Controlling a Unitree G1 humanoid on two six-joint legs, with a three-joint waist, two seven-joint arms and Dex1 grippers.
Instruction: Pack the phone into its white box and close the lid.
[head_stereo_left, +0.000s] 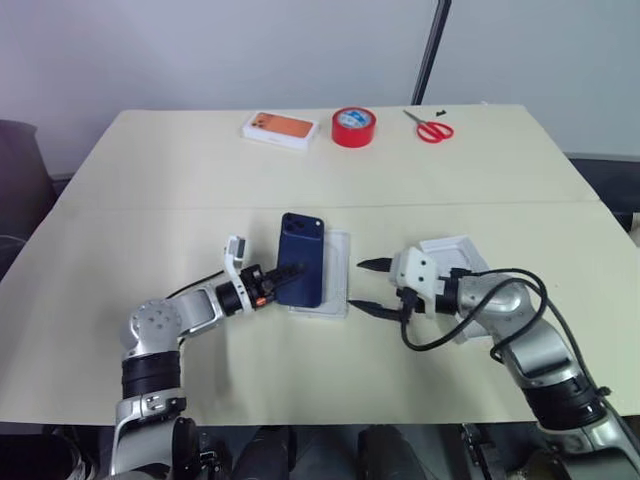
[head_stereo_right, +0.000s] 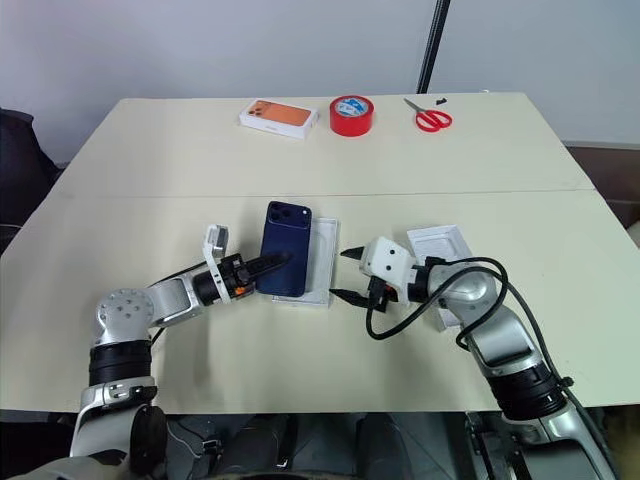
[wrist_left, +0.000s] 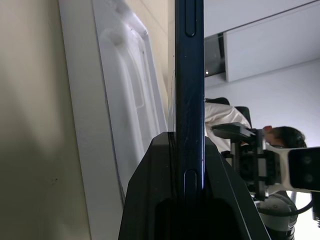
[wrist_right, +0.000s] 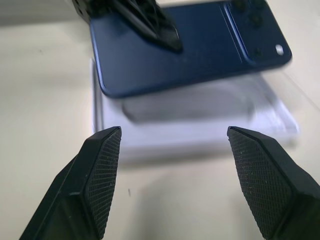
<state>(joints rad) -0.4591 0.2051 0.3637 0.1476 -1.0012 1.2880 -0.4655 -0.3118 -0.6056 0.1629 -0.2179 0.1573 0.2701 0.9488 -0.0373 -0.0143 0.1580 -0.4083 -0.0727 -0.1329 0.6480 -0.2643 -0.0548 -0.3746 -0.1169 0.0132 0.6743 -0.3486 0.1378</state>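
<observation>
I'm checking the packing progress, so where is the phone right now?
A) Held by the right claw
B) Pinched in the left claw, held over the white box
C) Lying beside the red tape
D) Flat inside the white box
B: the left claw is shut on the phone above the white box, while the right claw stands open beside it.

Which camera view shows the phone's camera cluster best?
The right wrist view: the phone lies back-up, its camera cluster near. Both eye views show it small. The left wrist view shows the phone's thin edge between end effector fingers.
</observation>
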